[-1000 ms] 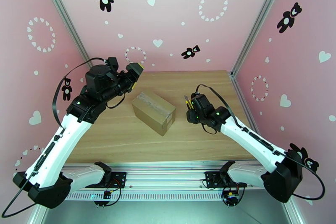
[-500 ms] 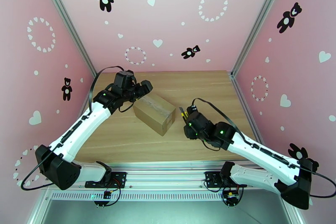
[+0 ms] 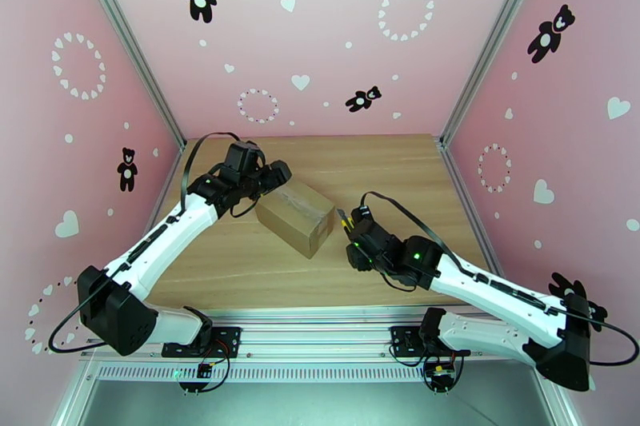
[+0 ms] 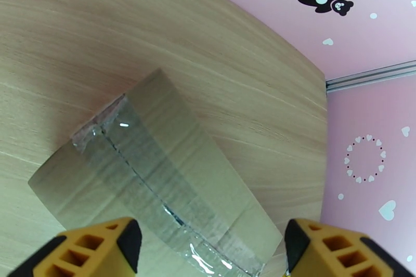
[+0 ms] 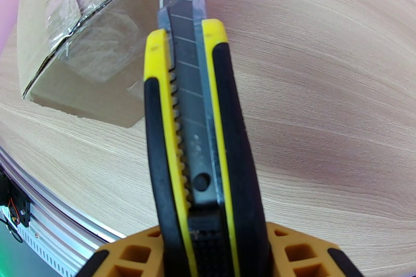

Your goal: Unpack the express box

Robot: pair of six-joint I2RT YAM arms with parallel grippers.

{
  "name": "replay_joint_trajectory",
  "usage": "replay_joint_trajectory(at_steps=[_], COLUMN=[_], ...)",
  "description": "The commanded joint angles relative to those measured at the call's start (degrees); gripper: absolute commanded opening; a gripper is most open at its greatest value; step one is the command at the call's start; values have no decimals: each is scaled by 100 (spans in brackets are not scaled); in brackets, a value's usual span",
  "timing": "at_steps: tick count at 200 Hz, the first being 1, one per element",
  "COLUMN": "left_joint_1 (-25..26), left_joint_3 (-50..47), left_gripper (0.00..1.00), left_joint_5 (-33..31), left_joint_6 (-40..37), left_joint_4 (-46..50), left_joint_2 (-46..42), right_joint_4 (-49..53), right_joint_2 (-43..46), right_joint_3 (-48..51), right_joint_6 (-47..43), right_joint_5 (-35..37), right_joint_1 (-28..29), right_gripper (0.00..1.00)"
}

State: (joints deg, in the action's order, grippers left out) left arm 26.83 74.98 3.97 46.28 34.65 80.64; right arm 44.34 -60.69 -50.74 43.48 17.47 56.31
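Note:
The express box, a brown carton with clear tape along its top seam, lies at an angle in the middle of the wooden table. My left gripper hovers open at the box's far left end. In the left wrist view its yellow fingertips stand wide on either side of the box. My right gripper is just right of the box, shut on a yellow and black utility knife. The extended blade points at the taped end face of the box.
Pink walls with bear and heart prints close in the table on three sides. An aluminium rail runs along the near edge by the arm bases. Bare wood lies behind and to the right of the box.
My left arm has come down and moved right, onto the box's far left end. My right arm has slid nearer and slightly left with the knife, closer to the box's right end.

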Motion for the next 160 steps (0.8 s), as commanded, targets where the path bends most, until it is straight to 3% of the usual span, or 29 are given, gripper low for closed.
replay_joint_trajectory(at_steps=[1,160], left_joint_1=[30,29], left_joint_3=[2,-120], left_gripper=[78,78], left_joint_5=[-98,-177], left_joint_6=[-40,39], left_joint_4=[-129,-168], left_joint_2=[53,-44], right_joint_4=[-111,-264], right_joint_2=[-54,-237], right_joint_3=[42,64], right_joint_6=[-31,31], right_joint_5=[43,-1], right_joint_1=[38,224], right_gripper=[0,0])
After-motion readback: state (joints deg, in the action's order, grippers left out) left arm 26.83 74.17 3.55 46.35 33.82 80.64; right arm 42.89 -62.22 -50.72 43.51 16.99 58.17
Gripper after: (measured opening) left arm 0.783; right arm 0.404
